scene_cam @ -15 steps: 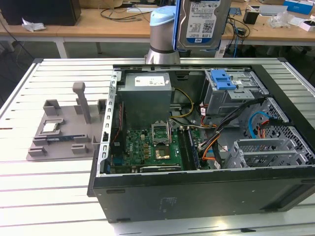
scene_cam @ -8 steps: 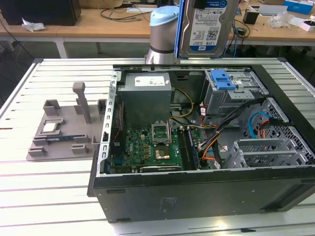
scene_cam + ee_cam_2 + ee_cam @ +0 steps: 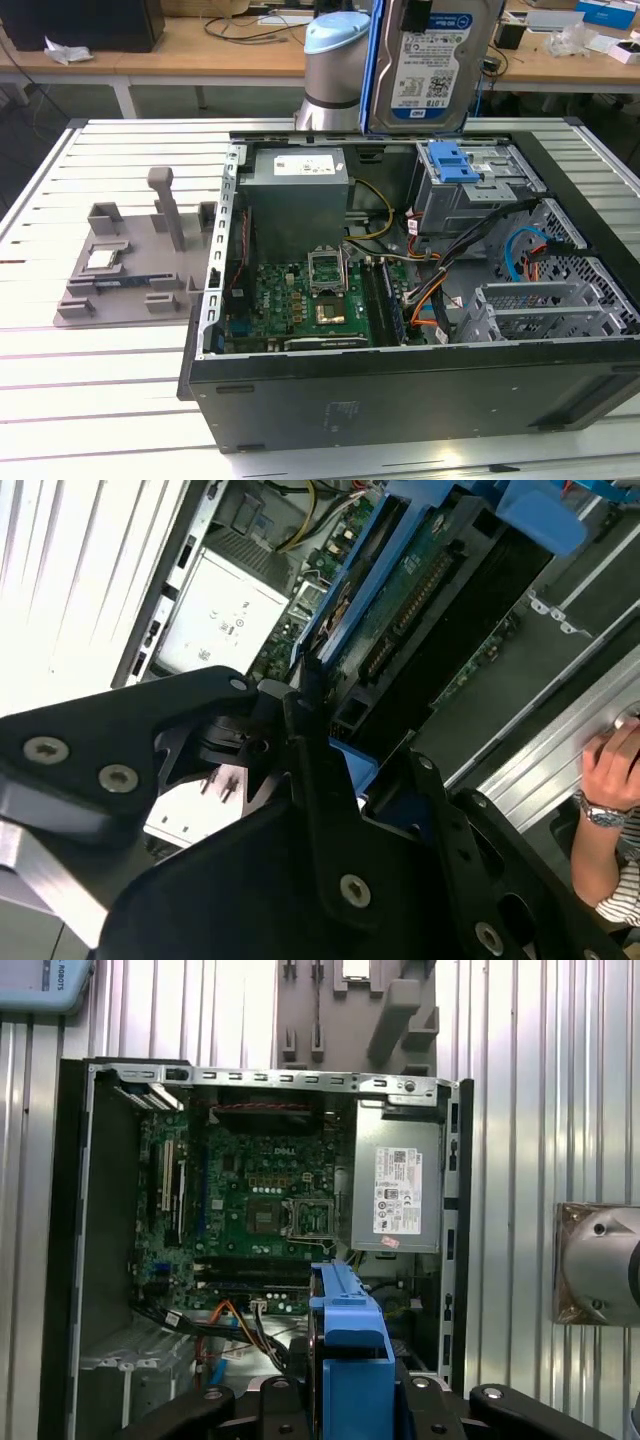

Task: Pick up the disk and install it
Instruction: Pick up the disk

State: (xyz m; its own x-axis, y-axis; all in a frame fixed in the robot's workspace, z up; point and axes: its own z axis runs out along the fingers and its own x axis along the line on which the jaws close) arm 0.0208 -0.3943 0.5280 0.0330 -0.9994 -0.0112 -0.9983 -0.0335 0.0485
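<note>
The disk [image 3: 430, 60], a silver hard drive with a white-and-blue label in a blue caddy, hangs upright in the air above the back of the open computer case [image 3: 400, 390]. It is over the grey drive cage [image 3: 470, 195] with its blue bracket [image 3: 452, 163]. My gripper [image 3: 340, 750] is shut on the disk; its black fingers [image 3: 200, 720] clamp the blue caddy edge [image 3: 350, 1360]. In the second wrist view the disk's green circuit-board underside [image 3: 420, 590] faces the camera. The first wrist view looks down into the case past the caddy.
Inside the case lie the motherboard [image 3: 300, 300], the grey power-supply box [image 3: 295, 200] and loose cables [image 3: 440, 290]. A grey fixture [image 3: 130, 260] stands on the slatted table at the exterior view's left. A person's hand [image 3: 615, 770] rests by the case.
</note>
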